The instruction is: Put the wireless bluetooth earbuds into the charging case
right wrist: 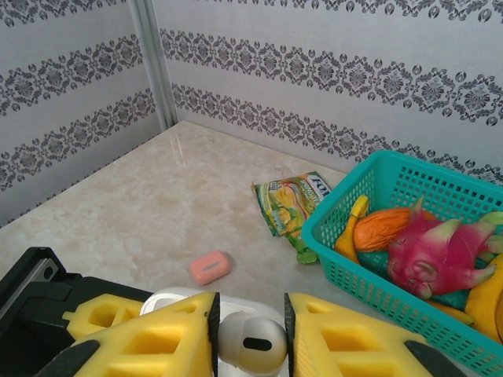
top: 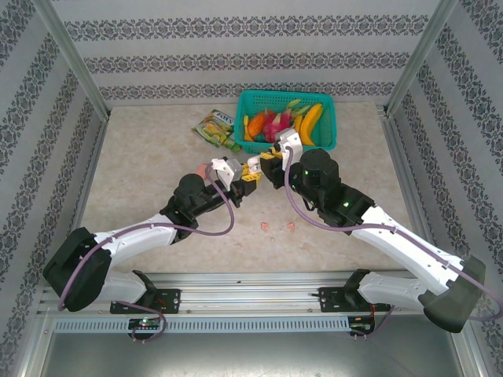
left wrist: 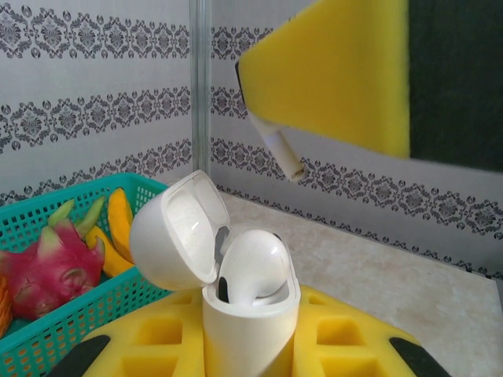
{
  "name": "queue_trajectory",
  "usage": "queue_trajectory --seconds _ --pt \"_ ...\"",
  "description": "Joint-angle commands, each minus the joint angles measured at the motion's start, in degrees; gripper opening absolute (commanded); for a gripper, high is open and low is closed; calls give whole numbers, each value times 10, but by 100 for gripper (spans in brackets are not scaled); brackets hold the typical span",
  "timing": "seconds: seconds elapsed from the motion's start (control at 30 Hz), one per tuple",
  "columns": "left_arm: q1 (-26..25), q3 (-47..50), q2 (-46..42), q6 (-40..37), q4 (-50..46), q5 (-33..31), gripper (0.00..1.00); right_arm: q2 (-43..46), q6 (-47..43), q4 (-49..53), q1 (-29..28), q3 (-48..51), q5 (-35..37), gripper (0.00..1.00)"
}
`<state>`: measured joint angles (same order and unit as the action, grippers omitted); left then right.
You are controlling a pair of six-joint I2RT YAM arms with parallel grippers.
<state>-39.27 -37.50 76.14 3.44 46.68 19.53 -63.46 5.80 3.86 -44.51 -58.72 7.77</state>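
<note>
Top external view: on the pale, marbled table [top: 149, 149], a small rounded pink case [top: 203, 170] lies beside the left arm's wrist. Just to its right the left gripper [top: 250, 173] and right gripper [top: 271, 166] meet almost tip to tip in front of the teal mesh basket [top: 326, 106]. Two tiny pink earbuds [top: 266, 227] lie loose on the table nearer the arm bases, close together.

Left wrist view: the left gripper's [left wrist: 251, 338] ribbed yellow foam fingers are clamped on the glossy white charging case [left wrist: 251, 318], which stands upright with its domed lid [left wrist: 177, 232] swung open to the left. One smooth white earbud [left wrist: 251, 267] already sits in it. Above, a slim stem of a second white earbud [left wrist: 279, 153] pokes out from under the other arm's yellow pad, clear of the case.

Right wrist view: the right gripper [right wrist: 251, 334] is pinched on that second white earbud [right wrist: 253, 339], its rounded head between the yellow fingers. Beyond lie the pink case [right wrist: 211, 267], a crinkled green-yellow snack packet [right wrist: 287, 204], and the basket [right wrist: 354, 275] holding a spiky magenta dragon fruit [right wrist: 436, 255].
</note>
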Motion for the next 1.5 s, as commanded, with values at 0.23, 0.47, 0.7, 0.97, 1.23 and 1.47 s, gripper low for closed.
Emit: queue_trajectory --seconds 0.23,0.47,0.7,0.97,1.23,1.47 --pt "7 -26 -4 15 11 15 0 -3 35 -44 4 18 -23 27" --pt "7 -25 -4 22 13 15 0 3 81 -56 38 32 -61 27" --pt "7 -21 -2 23 21 13 0 6 93 -59 53 40 -72 26" --pt "7 -22 7 23 24 20 0 -1 96 -65 54 36 -75 26" --pt "7 -24 12 27 30 20 0 -8 98 -64 54 25 -81 26" --pt "7 -29 8 30 27 21 0 -12 100 -67 54 33 -81 26"
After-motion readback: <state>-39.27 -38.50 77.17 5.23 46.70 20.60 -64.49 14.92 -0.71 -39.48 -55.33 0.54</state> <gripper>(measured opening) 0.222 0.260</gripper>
